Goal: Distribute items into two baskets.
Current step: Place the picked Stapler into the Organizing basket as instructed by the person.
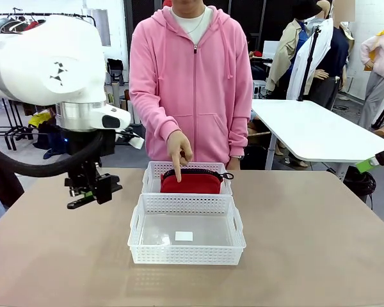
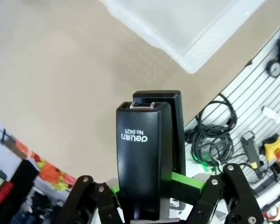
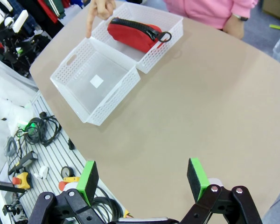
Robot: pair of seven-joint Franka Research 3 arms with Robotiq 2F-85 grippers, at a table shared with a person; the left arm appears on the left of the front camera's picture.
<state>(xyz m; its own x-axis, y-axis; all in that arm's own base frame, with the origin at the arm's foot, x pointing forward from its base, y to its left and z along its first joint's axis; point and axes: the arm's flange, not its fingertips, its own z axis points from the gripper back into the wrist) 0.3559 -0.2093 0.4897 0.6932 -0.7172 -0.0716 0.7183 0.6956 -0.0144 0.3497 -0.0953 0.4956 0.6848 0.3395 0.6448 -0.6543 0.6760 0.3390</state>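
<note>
Now, carry stapler (image 2: 147, 163), clamped in left gripper (image 1: 89, 190) jaws at centre-left of frame, rightward over near basket (image 1: 187, 254), low, then release. Avoid far basket (image 1: 155, 170), already holding red pouch (image 1: 191, 182) w/ person's hand (image 1: 178, 148) pointing at it. Right gripper (image 3: 142, 179) jaws wide apart, raised above worktop (image 1: 307, 243), empty.

The front view looks level across the table (image 1: 320, 243) at the person (image 1: 192, 83) on the far side, both baskets mid-frame. The left wrist view looks steeply down along the left gripper (image 2: 147, 196), very close, with a corner of the larger basket (image 2: 196, 32) beyond its fingertips. The right wrist view looks down from high behind the right gripper (image 3: 142, 179), sharing the larger basket (image 3: 107, 98) and the smaller basket (image 3: 170, 35) with the front view.
</note>
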